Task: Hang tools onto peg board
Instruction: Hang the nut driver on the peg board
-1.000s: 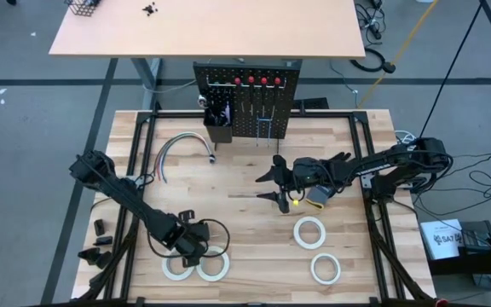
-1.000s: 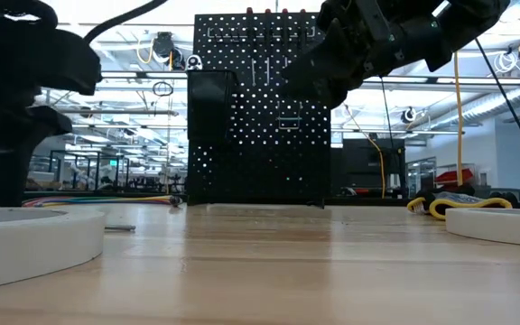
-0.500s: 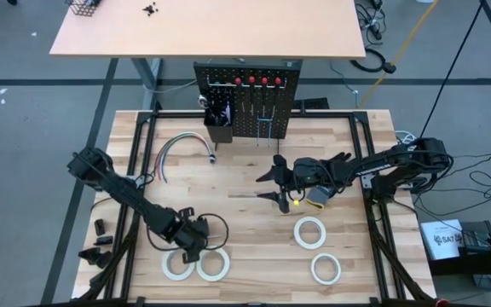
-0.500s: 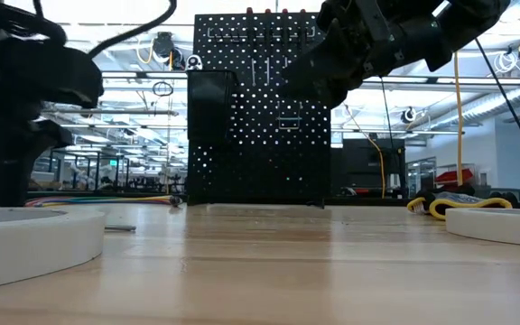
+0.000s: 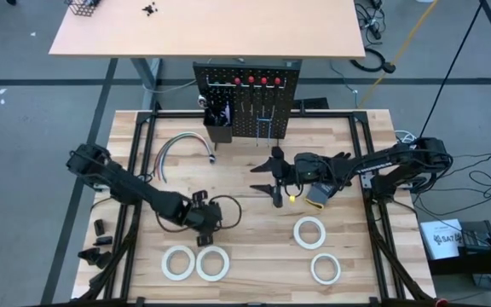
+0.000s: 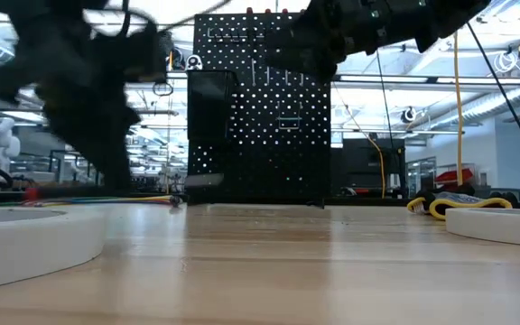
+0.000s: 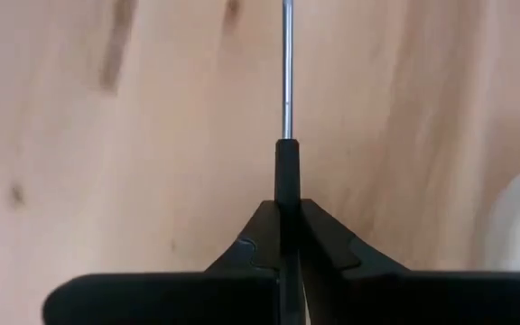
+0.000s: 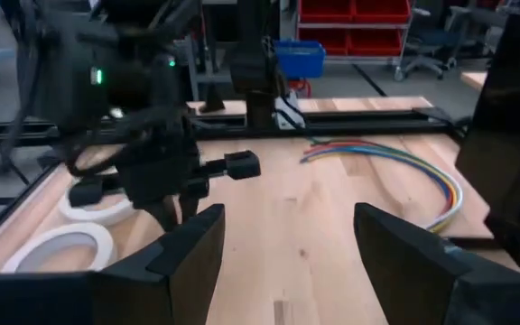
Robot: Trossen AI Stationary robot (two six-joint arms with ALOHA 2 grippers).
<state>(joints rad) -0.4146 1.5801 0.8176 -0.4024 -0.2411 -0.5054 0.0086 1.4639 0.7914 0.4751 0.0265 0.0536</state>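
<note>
Screwdriver (image 7: 283, 167) is what your left gripper (image 7: 284, 221) has clamped, pinched on the slim black part where the thin steel shaft leaves it, over the wooden table (image 5: 254, 247) just beyond two white tape rolls (image 5: 196, 263) and well apart from the peg board (image 5: 247, 102) at the far edge. You should find it light and rigid, though that narrow round section may swivel between the pads, so a hold nearer the thicker handle would likely sit steadier. Your right gripper (image 5: 273, 177) hangs spread and empty mid-table

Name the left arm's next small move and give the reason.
Probably lift straight up. The left gripper is shut on a thin tool, apparently a screwdriver, whose metal shaft points out over the bare tabletop. The peg board stands at the table's far edge, so the tool needs height first.
</note>
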